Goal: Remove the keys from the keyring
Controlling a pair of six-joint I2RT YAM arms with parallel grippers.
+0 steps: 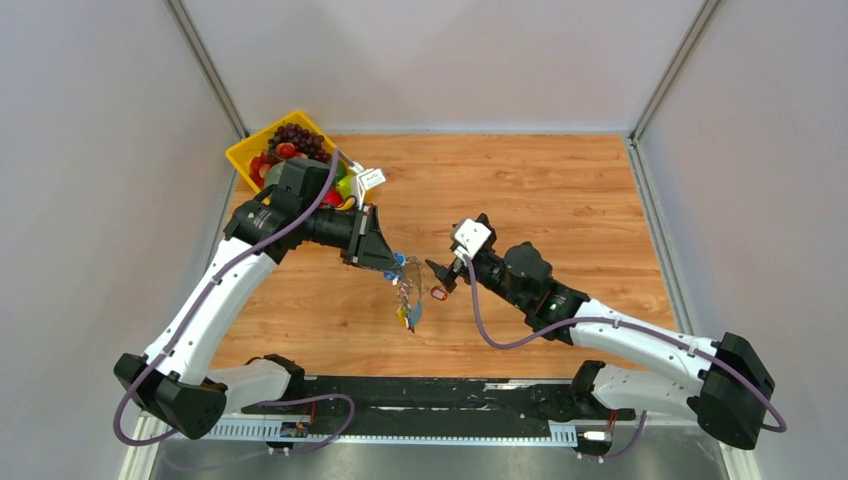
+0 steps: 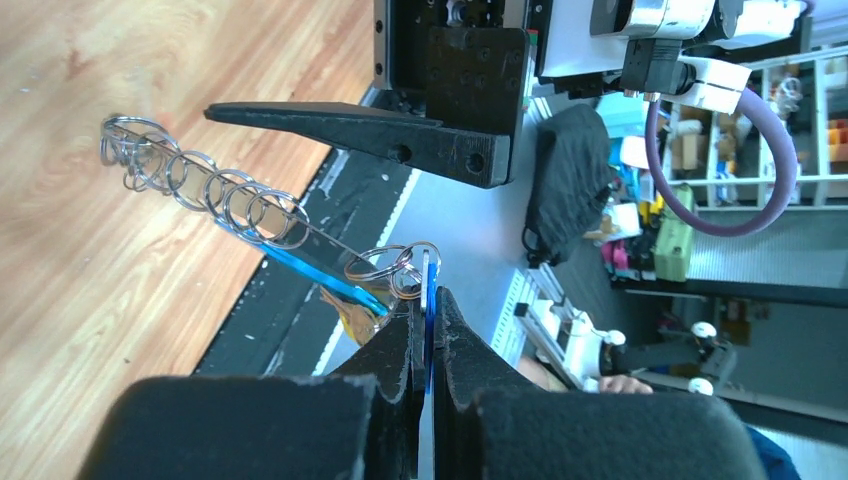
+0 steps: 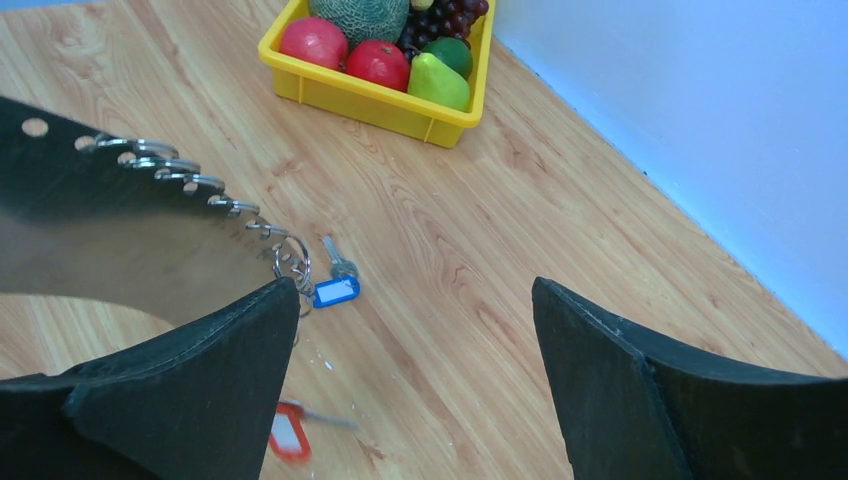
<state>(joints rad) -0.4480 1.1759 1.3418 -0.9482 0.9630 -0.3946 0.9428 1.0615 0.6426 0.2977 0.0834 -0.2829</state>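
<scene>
L gripper [image 2: 425,318] clamped tight on blue band of keyring [image 2: 305,268], holding it off the table [image 1: 560,200] near centre. In L wrist cam the ring chain sticks out toward 10 o'clock, w/ yellow key [image 2: 355,322] hanging by the fingertips. R gripper [image 3: 415,288] gaping wide, holding nothing, just at 3 o'clock of keyring in top cam. Red-tagged key [image 3: 288,435] beneath it; I can't tell if it's resting on the table. Fruit basket [image 3: 370,105] at 11 o'clock corner.

red key [image 3: 290,432]: blurred | yellow tray [image 3: 400,115]: cut by top edge | keyring [image 1: 410,290]: too small to make out from above
</scene>
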